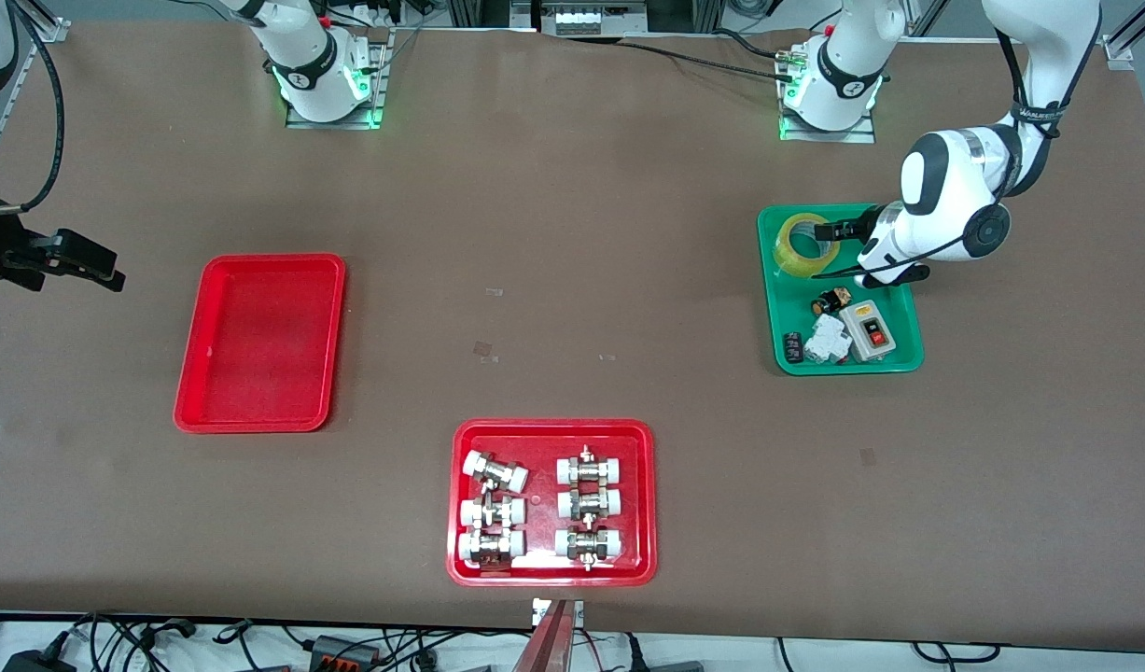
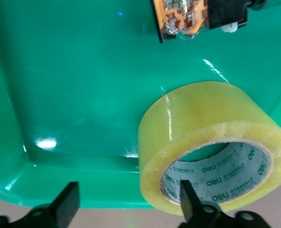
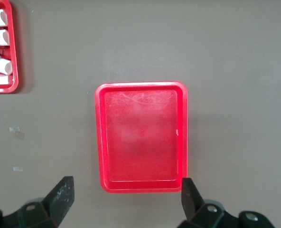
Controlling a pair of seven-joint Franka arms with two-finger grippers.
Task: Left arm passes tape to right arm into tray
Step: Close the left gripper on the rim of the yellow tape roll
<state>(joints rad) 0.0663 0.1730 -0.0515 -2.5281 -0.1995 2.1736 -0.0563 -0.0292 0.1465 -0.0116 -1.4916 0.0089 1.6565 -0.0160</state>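
The yellow tape (image 1: pixel 802 245) lies flat in the green tray (image 1: pixel 770 299), in the corner farthest from the front camera. My left gripper (image 1: pixel 831 250) is low at the tape and open. In the left wrist view, one finger (image 2: pixel 189 202) is in the roll's white core and the other finger (image 2: pixel 67 205) is well outside the tape (image 2: pixel 192 128), at the green tray's rim. My right gripper (image 1: pixel 91 259) waits, open and empty, over the table at the right arm's end. It is beside the plain red tray (image 1: pixel 264 345), which the right wrist view shows empty (image 3: pixel 140 137).
A wider red tray (image 1: pixel 647 504) holds several white-capped metal fittings near the front edge. The green tray also holds a grey switch box (image 1: pixel 868 331) and small electrical parts (image 1: pixel 831 301). An orange circuit part (image 2: pixel 183 16) lies beside the tape.
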